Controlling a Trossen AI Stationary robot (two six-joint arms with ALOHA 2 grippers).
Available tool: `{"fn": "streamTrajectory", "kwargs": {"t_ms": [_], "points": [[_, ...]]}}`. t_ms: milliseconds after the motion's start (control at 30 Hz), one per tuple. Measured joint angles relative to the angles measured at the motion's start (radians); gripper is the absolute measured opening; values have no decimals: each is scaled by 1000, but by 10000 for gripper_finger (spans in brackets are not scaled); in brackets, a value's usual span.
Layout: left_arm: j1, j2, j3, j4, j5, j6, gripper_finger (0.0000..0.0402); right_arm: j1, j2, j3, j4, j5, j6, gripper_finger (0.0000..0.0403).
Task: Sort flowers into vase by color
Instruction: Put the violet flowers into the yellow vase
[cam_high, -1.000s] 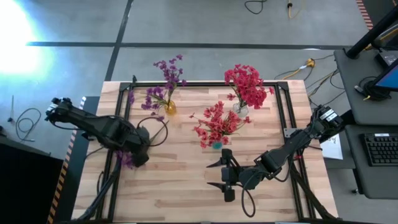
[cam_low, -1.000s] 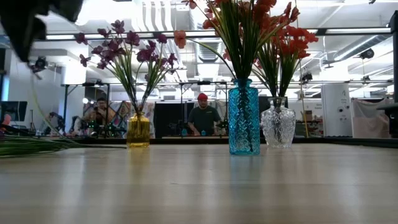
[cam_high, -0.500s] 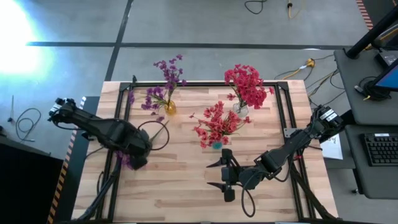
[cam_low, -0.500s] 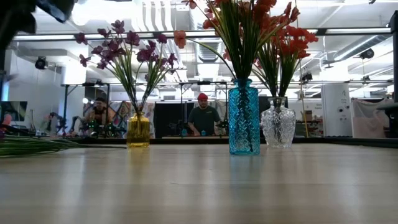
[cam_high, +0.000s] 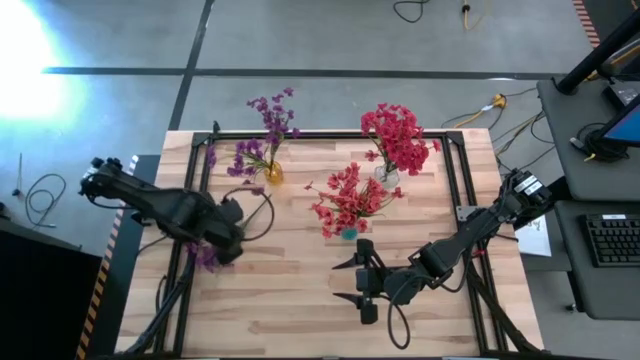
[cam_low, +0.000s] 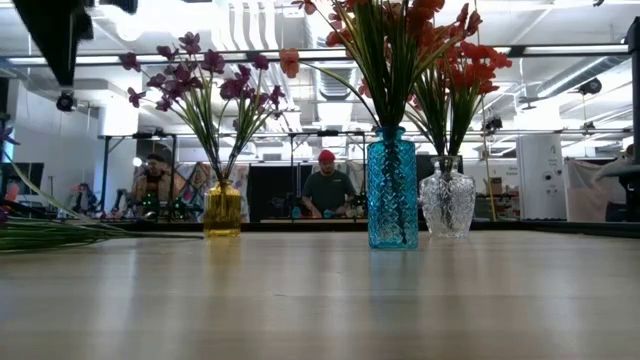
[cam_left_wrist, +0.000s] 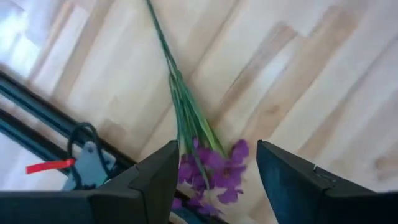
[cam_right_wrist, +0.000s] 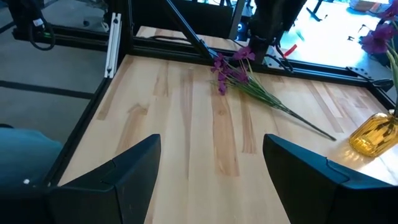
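Note:
One purple sprig (cam_left_wrist: 208, 163) lies flat on the wood near the table's left edge, its thin green stem (cam_left_wrist: 163, 46) running away from the blossoms; it also shows in the high view (cam_high: 204, 257). My left gripper (cam_left_wrist: 217, 152) hovers open above it, one finger to each side of the blossom cluster, touching nothing that I can see. My right gripper (cam_high: 352, 283) waits open near the table's front middle, pointing left. A yellow vase (cam_high: 273, 173) holds purple sprigs. A blue vase (cam_high: 348, 232) and a clear vase (cam_high: 388, 178) hold red ones.
A black frame rail (cam_high: 190, 215) runs along the table's left side, close to the lying sprig. The three vases stand in the far half. Bare wood (cam_high: 290, 290) stretches between the two grippers. People sit in the room behind the table (cam_low: 325, 190).
My left gripper has edged slightly toward the table's right and far side above the lying purple sprig. The right arm and the vases have kept still.

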Motion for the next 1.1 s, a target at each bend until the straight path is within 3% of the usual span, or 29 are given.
{"fn": "streamTrajectory", "kwargs": {"t_ms": [300,633,933,1100], "points": [[23,23,-333,354,28,31,192,0,0,0,-15,0,-6,274],[116,22,-616,571,0,3,162,0,0,0,-14,0,9,274],[119,21,-731,700,-5,-37,150,0,0,0,-7,0,18,274],[119,21,-740,702,-37,-68,98,0,0,0,-6,0,18,274]]}}
